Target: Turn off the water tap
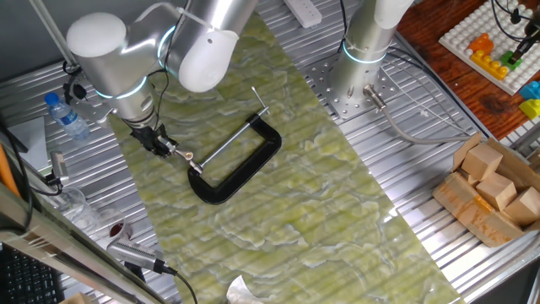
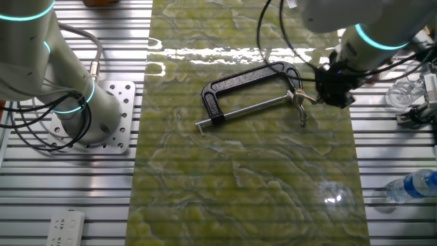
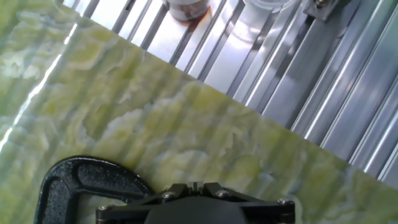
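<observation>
Your tool [image 1: 173, 151], fingers hidden so grip unclear, meets the heavy, rigid black C-shaped metal clamp [image 1: 239, 165]; pinch its slippery silver piece at the end opposite the cross-bar handle [image 1: 187, 157]

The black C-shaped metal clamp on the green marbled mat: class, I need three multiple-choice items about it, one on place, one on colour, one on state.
1. Where does the black C-shaped metal clamp lie?
A. On the green marbled mat
B. On the bare ribbed metal table
C. Inside the cardboard box

2. What colour is the clamp's long threaded screw?
A. Red
B. Silver
C. Blue

3. Where is the robot's gripper?
A. High above the wooden blocks
B. By the plastic water bottle
C. Low, at the screw's end opposite the small cross-bar handle

Answers:
1 A, both fixed views show the clamp flat on the mat.
2 B, the screw shines silver against the black frame.
3 C, both fixed views put the fingers at the end opposite the handle; whether they grip it cannot be told.
</observation>
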{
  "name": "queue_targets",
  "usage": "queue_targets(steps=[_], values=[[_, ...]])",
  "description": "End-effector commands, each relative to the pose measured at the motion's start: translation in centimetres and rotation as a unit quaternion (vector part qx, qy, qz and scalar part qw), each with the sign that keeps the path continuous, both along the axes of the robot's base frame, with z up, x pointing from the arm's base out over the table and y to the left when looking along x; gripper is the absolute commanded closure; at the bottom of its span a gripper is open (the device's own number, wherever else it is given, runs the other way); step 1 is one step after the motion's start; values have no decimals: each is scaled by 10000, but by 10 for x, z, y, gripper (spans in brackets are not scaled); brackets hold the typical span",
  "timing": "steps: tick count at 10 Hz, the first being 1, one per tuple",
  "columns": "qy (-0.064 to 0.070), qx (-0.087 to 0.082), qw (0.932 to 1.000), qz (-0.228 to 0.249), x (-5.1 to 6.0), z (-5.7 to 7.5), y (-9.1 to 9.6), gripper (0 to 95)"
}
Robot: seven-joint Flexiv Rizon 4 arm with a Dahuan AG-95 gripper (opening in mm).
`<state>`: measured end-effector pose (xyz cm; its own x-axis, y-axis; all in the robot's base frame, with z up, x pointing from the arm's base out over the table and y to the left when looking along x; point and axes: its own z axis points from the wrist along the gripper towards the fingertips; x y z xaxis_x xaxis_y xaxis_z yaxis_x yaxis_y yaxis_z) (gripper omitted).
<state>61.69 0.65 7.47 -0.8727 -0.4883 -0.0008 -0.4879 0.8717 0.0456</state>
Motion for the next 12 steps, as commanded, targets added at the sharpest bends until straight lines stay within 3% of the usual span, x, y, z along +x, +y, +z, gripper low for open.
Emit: queue_targets(steps=[1,12], values=[[17,40,10000,11,-7,-2,-5,950],[74,-65,9997,230,-9,2,-20,950]])
